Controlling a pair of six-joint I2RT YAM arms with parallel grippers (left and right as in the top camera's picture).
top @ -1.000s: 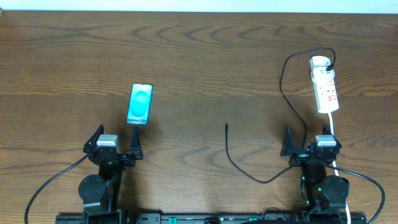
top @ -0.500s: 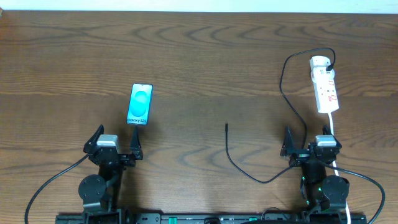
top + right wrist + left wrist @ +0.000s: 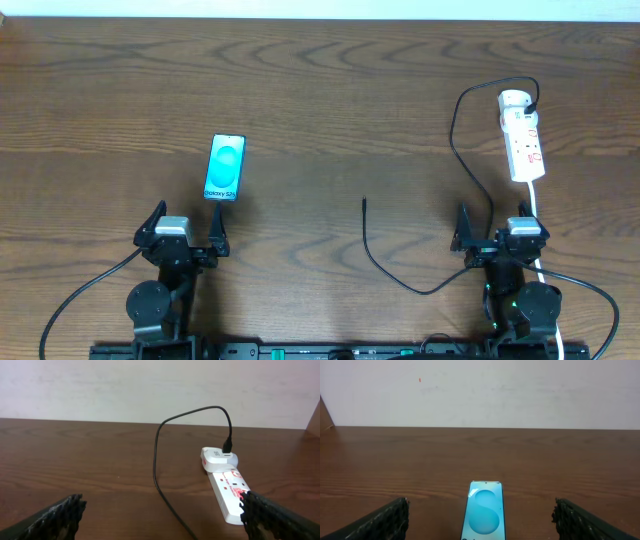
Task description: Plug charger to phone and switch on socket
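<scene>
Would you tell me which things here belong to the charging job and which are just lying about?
For the job: phone, black charger cable, white power strip.
Just lying about: nothing on the wooden table.

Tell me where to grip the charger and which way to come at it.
Grip the charger on the short straight stretch just behind its free plug tip. Come straight down from above and close across the cable. It is thin and lies flat on the table, so a side approach would likely find nothing to catch. Further back it curves.
</scene>
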